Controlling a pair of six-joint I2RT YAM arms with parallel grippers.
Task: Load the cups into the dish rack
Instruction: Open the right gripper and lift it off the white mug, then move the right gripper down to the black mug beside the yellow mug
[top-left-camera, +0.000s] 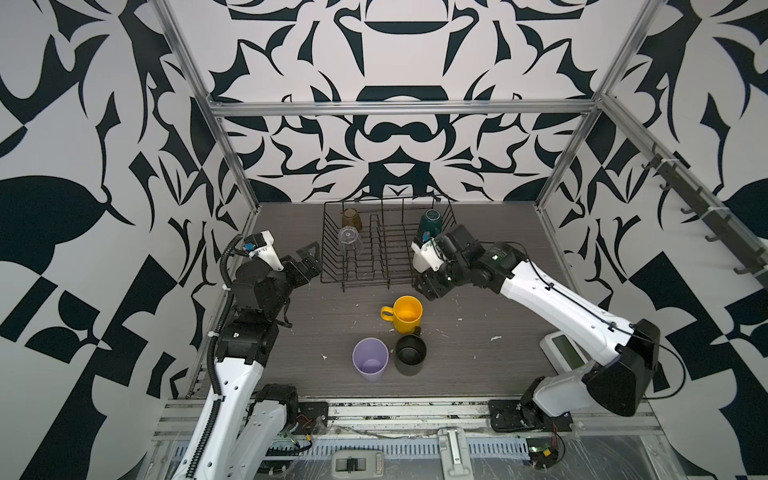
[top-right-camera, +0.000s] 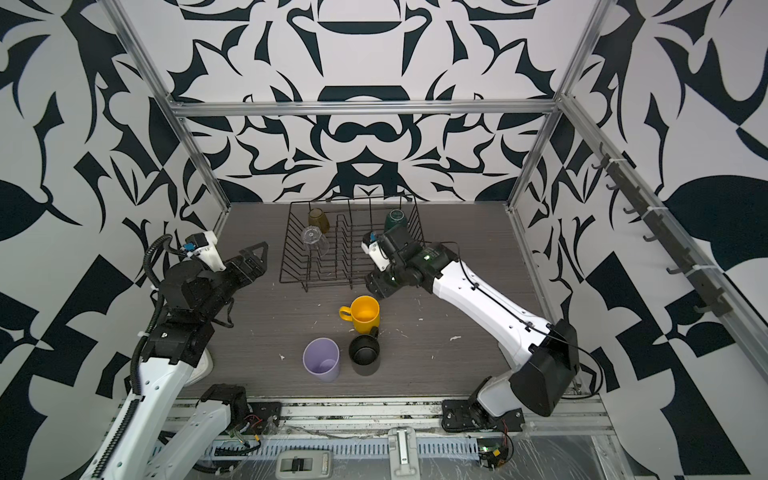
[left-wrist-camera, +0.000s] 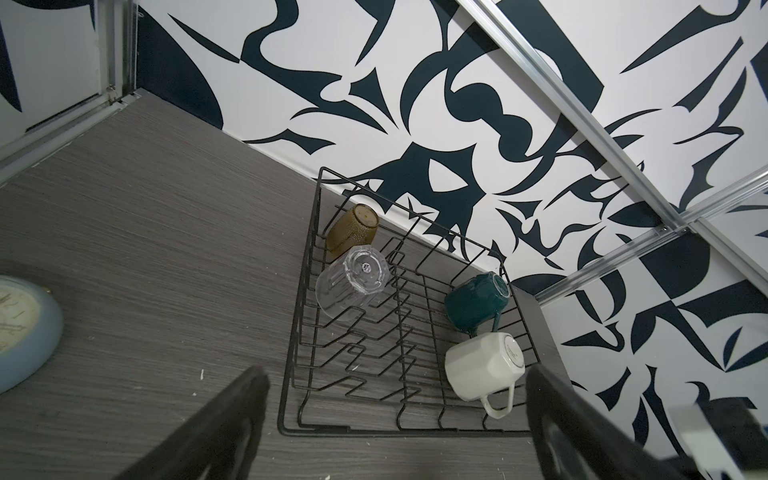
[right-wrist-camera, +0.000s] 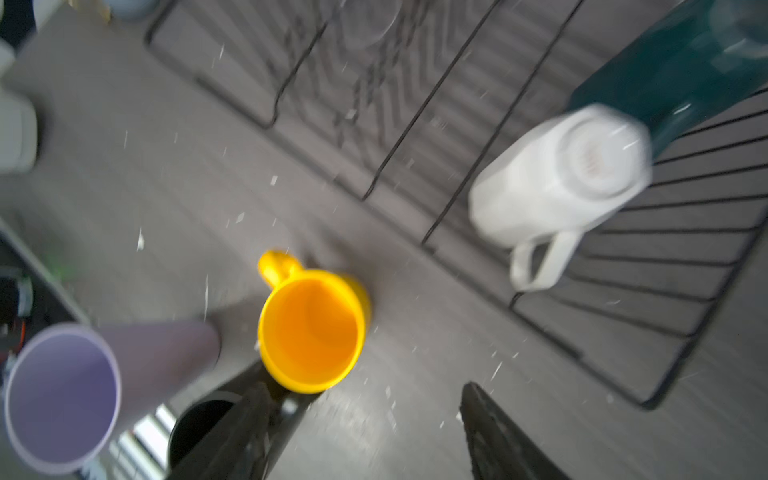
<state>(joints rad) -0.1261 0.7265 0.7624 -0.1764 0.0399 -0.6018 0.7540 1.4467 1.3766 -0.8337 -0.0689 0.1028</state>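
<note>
While the cream mug (left-wrist-camera: 484, 365) sits upturned in the dish rack (top-left-camera: 382, 253), the right gripper (right-wrist-camera: 363, 388) hangs beside the yellow mug (top-left-camera: 405, 318), fingers released; left gripper (left-wrist-camera: 397, 372) likewise released.

robot lab, not a home. the walls (top-left-camera: 83, 124) have big black & white shapes & make a box w/ shiny metal bars (top-left-camera: 399, 109). the robot's left arm (top-left-camera: 232, 386) & right arm (top-left-camera: 552, 307) are bolted to a metal rail (top-left-camera: 407, 411) w/ loose wires (top-left-camera: 557, 441). a dish rack (top-left-camera: 386, 245) w/ cups (top-left-camera: 430, 224) sits on the grey table (top-left-camera: 478, 365).
</note>
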